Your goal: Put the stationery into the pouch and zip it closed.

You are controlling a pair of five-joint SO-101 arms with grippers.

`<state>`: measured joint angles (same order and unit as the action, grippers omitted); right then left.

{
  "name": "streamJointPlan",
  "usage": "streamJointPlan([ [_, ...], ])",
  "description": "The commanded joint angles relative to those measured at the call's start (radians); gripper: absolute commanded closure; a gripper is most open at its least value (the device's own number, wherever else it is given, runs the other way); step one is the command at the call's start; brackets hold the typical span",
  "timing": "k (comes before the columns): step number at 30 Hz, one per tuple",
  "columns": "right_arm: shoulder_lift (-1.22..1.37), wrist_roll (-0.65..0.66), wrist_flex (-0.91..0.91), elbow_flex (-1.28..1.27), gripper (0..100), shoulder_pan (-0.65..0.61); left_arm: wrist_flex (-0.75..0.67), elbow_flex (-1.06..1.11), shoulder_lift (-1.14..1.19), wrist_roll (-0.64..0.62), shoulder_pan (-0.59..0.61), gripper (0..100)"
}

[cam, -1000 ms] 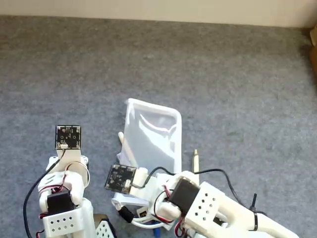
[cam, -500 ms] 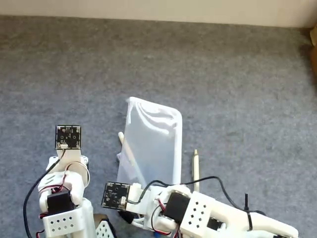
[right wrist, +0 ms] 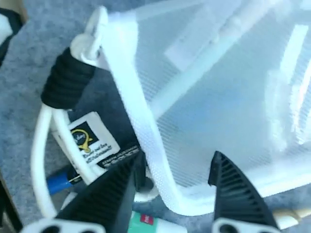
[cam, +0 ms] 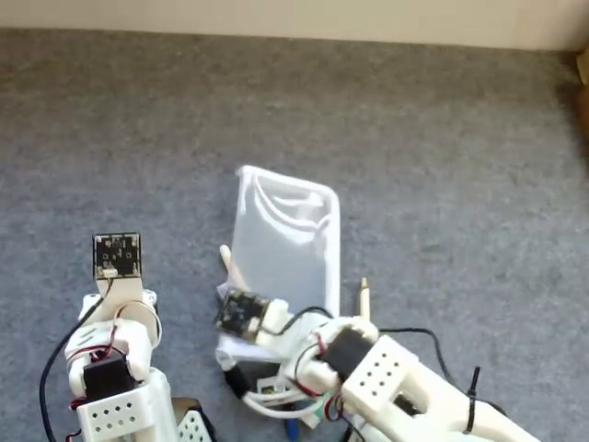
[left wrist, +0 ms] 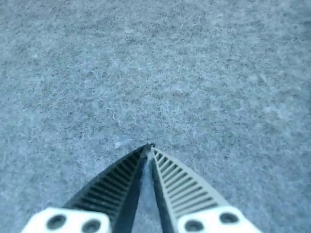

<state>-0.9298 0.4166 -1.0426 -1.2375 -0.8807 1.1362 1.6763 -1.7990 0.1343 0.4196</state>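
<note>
While the left arm stands at the left of the grey bench (cam: 442,138), its claw (left wrist: 148,147) hangs over the bench surface with both fingers pressed together at the tips. One cream stick (cam: 226,264) protrudes at the left edge of the single translucent mesh pouch (cam: 287,235), which lies flat near the bench centre. The right claw (right wrist: 170,182) is spread apart, with one finger on either side of the pouch's near corner. One pen (cam: 363,299) lies on the bench just right of the pouch.
</note>
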Motion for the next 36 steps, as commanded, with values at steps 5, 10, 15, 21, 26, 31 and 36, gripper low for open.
streamJointPlan([
  [5,0.013,0.104,0.216,0.001,78.5,0.2,-0.023,0.021,0.001,0.008,0.012,99],
  [10,0.004,0.101,0.228,0.019,78.5,0.285,-0.023,0.021,0.001,0.008,0.012,99],
  [15,0.004,0.086,0.067,0.16,78.5,0.268,-0.025,0.021,0.001,0.008,0.012,99],
  [21,0.004,-0.092,-0.147,0.36,78.5,0.14,-0.032,0.021,0.001,0.008,0.012,99],
  [26,0.013,-0.279,-0.2,0.426,78.8,-0.01,-0.038,0.021,0.001,0.008,0.013,99],
  [31,0.013,-0.376,-0.199,0.426,78.9,-0.136,-0.038,0.021,0.001,0.008,0.013,99],
  [36,0.018,-0.382,-0.116,0.424,78.9,-0.177,-0.038,0.021,0.001,0.008,0.013,99],
])
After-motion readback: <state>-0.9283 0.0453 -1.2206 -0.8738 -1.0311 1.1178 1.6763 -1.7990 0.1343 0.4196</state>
